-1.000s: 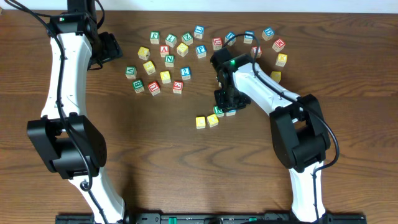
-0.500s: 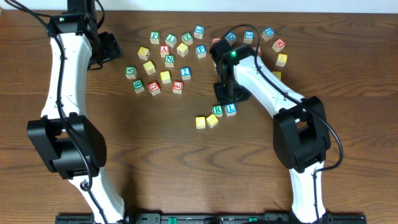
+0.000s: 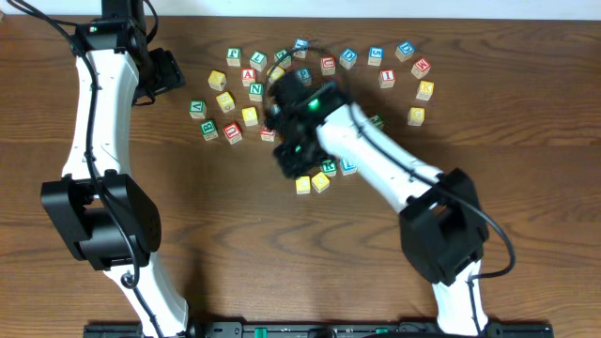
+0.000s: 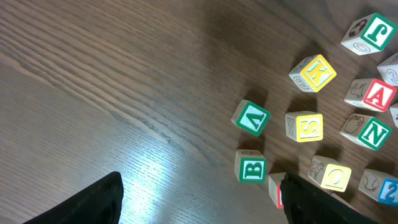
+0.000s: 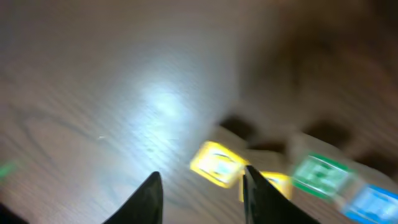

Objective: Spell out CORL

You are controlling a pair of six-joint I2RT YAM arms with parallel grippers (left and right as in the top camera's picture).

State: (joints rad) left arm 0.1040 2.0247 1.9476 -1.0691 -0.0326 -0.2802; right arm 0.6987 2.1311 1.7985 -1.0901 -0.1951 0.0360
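Landmark: we take the row of four blocks [image 3: 325,176] at the middle of the bench [image 3: 235,235].
Row: two yellow blocks, then a green-lettered and a blue-lettered one, side by side; from the right wrist view the letters are too blurred to read.
Right claw [image 3: 287,158]: just left of the row, fingers [image 5: 151,196] parted narrowly with nothing between them.
Step in hand: we judge all four letters placed, the row being checked or tidied.
Next move: we would confirm order and nudge the slanting row straight.
Spare blocks [image 3: 246,94]: scattered beyond the row.
Left claw [image 4: 199,205]: well beyond and left of the row, near the spare blocks, spread wide and empty.
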